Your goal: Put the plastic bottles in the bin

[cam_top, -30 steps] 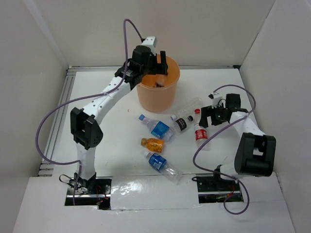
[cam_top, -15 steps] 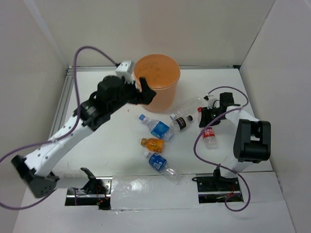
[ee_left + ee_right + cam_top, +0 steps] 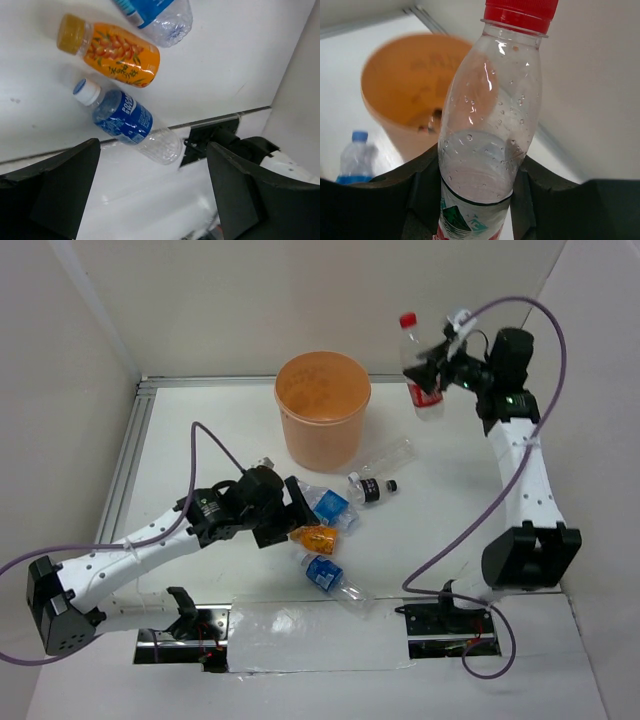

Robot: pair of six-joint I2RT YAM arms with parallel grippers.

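The bin (image 3: 322,430) stands at the back middle, and its orange inside (image 3: 405,95) shows in the right wrist view. High to the right of the bin's rim, my right gripper (image 3: 435,370) is shut on a clear red-capped bottle (image 3: 419,375), held upright; the black fingers (image 3: 422,192) press both sides of that bottle (image 3: 490,125). My left gripper (image 3: 292,518) hangs open and empty over the table, with its gap (image 3: 152,192) just past the orange bottle (image 3: 117,52) and a blue-label bottle (image 3: 125,117). The orange bottle (image 3: 315,538) lies between two blue-label bottles (image 3: 326,504) (image 3: 330,575).
A clear black-label bottle (image 3: 378,480) lies right of the blue-label bottles, below the bin. White walls close in the table on three sides. A metal rail (image 3: 125,480) runs along the left edge. The arm bases (image 3: 445,625) sit at the near edge.
My right gripper shut on the red-capped bottle and lifted it from the table up beside the bin. My left arm swung from the bin down to the bottles lying on the table.
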